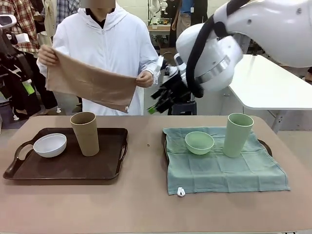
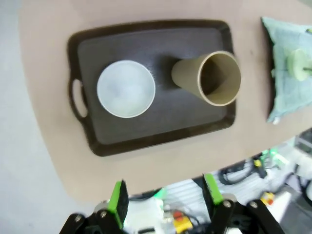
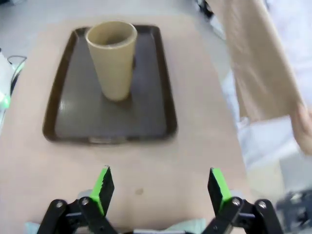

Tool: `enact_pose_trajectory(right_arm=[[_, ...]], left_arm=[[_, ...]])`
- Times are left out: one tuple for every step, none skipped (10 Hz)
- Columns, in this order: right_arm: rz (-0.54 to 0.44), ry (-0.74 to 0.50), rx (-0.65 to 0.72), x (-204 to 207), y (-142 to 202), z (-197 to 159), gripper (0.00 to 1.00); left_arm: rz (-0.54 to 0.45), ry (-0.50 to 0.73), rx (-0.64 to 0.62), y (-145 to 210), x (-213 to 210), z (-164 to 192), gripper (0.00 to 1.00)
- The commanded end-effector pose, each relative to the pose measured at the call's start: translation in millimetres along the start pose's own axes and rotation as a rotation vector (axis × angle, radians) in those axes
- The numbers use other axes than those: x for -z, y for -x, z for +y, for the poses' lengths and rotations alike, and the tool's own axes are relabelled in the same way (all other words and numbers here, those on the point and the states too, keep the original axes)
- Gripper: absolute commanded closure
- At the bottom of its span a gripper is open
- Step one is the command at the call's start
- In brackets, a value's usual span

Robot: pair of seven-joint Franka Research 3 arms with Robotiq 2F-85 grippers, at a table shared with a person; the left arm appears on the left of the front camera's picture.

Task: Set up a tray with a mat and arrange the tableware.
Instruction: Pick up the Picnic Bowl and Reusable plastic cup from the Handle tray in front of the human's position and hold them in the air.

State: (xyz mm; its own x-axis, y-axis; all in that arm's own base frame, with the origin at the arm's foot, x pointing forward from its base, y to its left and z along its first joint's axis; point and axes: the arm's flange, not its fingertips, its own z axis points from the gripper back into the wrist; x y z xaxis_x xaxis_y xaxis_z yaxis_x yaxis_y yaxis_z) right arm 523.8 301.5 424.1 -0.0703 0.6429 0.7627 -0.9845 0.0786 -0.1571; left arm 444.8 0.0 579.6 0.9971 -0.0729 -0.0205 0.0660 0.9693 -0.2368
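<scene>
Tan tabletop [image 1: 146, 209]; white table [image 1: 273, 83] beyond its far right corner; white hooded coat [image 1: 117, 44] opposite.

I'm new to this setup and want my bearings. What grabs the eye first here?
A person at the far side holds up a tan mat. On the table's left, a bare dark tray carries a white bowl and tan tumbler; on the right, a green mat holds a mint bowl and mint tumbler.

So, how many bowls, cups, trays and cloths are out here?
Bowls: 2, white bowl and green bowl
Tumblers: 2, tan tumbler and green tumbler
Trays: 2, left tray and right tray
Cloths: 2, green cloth and tan cloth
Total: 8
</scene>
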Motion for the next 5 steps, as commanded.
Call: enact_pose_trajectory(right_arm=[[-0.141, -0.125, -0.111, 42.5, 8.1, 10.7, 0.00], [-0.145, -0.175, -0.120, 63.6, 0.2, 10.7, 0.00], [-0.142, -0.196, -0.114, 78.2, -5.8, 11.7, 0.00], [-0.150, -0.208, -0.097, 89.3, -10.1, 12.9, 0.00], [-0.138, -0.236, -0.076, 101.0, -13.6, 12.9, 0.00]], left_arm=[[-0.035, -0.056, 0.028, 6.1, 26.8, 13.8, 0.19], [-0.059, -0.068, 0.045, -0.2, 35.7, 22.9, 0.19], [-0.081, -0.067, 0.051, -2.1, 43.9, 30.6, 0.19], [-0.086, -0.066, 0.062, -6.1, 56.1, 36.8, 0.19], [-0.077, -0.055, 0.068, -13.2, 68.1, 42.5, 0.19]])
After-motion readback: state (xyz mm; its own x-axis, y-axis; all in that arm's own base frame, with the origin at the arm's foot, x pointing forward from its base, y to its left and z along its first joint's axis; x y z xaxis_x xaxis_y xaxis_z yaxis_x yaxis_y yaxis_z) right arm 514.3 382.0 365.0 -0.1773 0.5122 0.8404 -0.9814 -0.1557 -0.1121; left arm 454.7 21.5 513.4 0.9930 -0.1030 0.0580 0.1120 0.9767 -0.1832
